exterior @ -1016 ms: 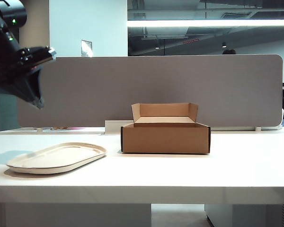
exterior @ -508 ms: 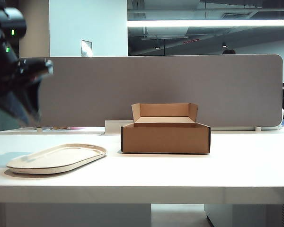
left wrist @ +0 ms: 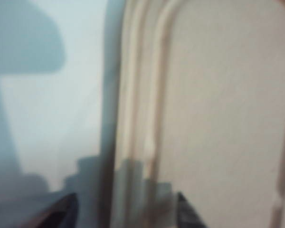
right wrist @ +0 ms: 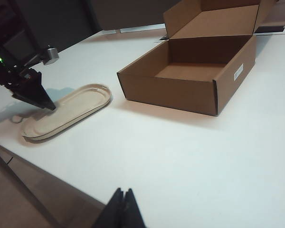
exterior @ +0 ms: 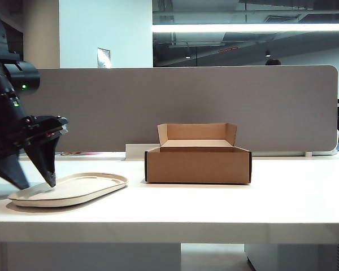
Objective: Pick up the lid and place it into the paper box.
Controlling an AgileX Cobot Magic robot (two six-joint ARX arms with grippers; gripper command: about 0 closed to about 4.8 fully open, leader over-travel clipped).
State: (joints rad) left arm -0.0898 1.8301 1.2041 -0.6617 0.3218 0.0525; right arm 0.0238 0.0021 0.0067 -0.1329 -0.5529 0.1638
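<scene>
The pale beige oval lid [exterior: 79, 187] lies flat on the white table [exterior: 214, 206], left of the brown paper box [exterior: 198, 165]. My left gripper [exterior: 38, 184] is low over the lid's left end and open. In the left wrist view the lid [left wrist: 218, 109] fills most of the picture, and its raised rim runs between the spread fingertips [left wrist: 69, 202] of the left gripper [left wrist: 126, 197]; whether they touch it I cannot tell. The right wrist view shows the lid [right wrist: 71, 107] and the box [right wrist: 166, 92], which stands open. My right gripper [right wrist: 123, 191] is shut and holds nothing, near the table's front edge.
A long grey partition [exterior: 214, 101] stands behind the table. A small white block [exterior: 137, 151] sits behind the box's left corner. The table's front edge [right wrist: 47, 164] runs close under the right gripper.
My left arm has come down from high at the left to the lid's left end. Its jaws have spread open. Lid and box have not moved.
</scene>
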